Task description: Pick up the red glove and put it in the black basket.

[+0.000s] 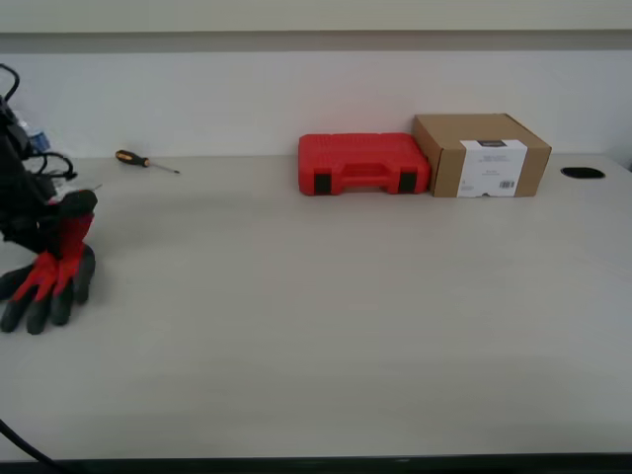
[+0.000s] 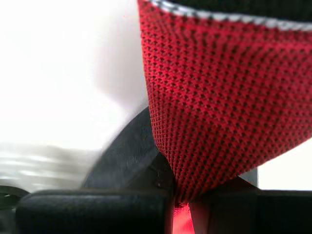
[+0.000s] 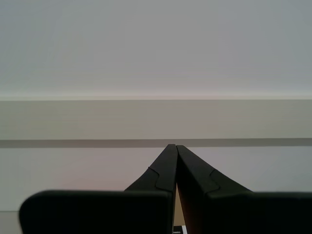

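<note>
In the exterior view my first gripper (image 1: 67,209) pinches the cuff of the red glove (image 1: 54,276) at the table's (image 1: 326,326) left edge, fingers drooping onto the surface. The first wrist view shows red knit bunched between its closed jaws. In the second wrist view my second gripper (image 3: 175,148) is closed, empty, facing a wall.

You are looking across a pale grey table (image 1: 336,326) that is filling most of the exterior view, its surface taking soft, even light with faint shadows. Behind the table a white wall (image 1: 296,94) is running the whole width. Above that wall a darker band (image 1: 296,41) is crossing, and a lighter strip is lying above the band. A dark oval opening (image 1: 582,173) is sitting in the table near the wall
</note>
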You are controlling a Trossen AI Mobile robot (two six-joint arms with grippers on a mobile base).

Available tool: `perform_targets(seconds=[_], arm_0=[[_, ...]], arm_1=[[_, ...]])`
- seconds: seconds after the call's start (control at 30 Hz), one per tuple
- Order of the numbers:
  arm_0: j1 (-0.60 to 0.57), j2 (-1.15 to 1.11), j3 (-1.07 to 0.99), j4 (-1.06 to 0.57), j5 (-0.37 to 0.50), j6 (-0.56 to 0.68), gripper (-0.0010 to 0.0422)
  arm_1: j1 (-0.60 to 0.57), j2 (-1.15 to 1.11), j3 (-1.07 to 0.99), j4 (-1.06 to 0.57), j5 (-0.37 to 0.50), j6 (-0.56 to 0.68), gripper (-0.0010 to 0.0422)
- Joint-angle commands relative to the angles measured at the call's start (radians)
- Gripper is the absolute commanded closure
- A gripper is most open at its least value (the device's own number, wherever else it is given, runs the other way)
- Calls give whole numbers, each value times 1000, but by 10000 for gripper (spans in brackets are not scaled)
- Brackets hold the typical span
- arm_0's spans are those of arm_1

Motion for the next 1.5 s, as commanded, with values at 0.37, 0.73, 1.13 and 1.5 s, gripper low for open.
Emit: perform_targets(seconds=[0.37, 0.73, 1.13, 1.5], arm_0=[[0, 0, 1, -32, -1, 3, 412], [0, 0, 1, -37, -1, 2, 412], [0, 0, 1, -40, -1, 3, 412], [0, 0, 1, -42, -1, 2, 412]], arm_1=[[13, -401, 5, -204, -157, -8, 414], [64, -658, -232, -209, -274, -48, 414], [258, -685, -466, -41, -327, -32, 413], [377, -598, -423, 68, -292, -44, 413]])
